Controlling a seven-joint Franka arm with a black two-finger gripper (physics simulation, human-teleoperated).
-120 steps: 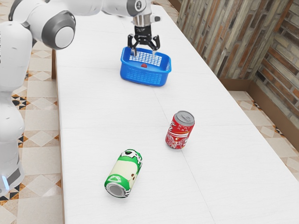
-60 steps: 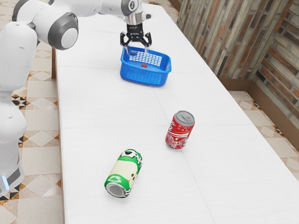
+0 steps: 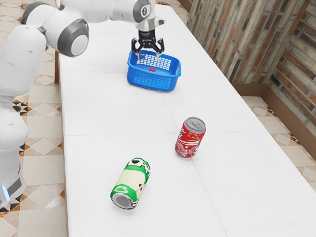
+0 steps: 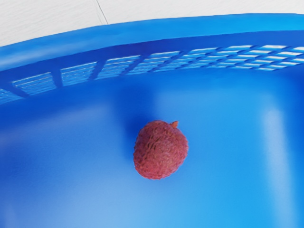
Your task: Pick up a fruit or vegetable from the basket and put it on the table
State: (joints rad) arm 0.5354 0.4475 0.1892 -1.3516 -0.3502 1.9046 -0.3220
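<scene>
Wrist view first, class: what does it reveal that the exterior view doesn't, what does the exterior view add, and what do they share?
Wrist view: the reddish fruit's bumpy skin and stubby stem.
Exterior view: upright red can, green can on its side, open gripper, arm.
Both: fruit inside the blue basket; white table.
</scene>
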